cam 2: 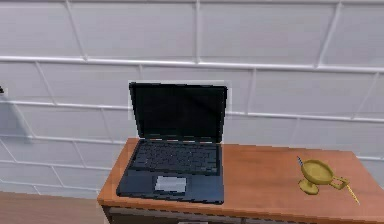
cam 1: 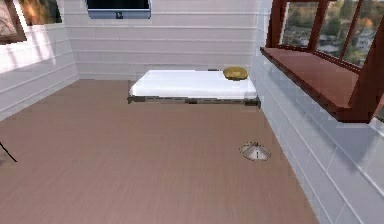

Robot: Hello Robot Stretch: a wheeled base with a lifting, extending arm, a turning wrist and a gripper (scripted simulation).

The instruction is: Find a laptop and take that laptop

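Spotting the laptop (cam 2: pixel 176 140) now, lid up, sitting on the wooden table (cam 2: pixel 265 172) against the white wall (cam 2: pixel 200 50). Search looks done; taking comes next, which calls for reaching out to it. The state of the gripper I cannot tell.

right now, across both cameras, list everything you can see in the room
laptop: one, dark, lid up, on the wooden tabletop's left part in the arm side view
wooden tabletop: one, reddish brown, against the white panelled wall
small ornament: one, gold, near the tabletop's right end, kind unclear
low bed: one, white, on the floor at the far wall in the forward view
cushion: one, yellow-brown, on the bed's right end
wall screen: one, dark, above the bed
window: one, red-brown frame and sill, forward view's right
round object: one, pale grey, on the floor below the window
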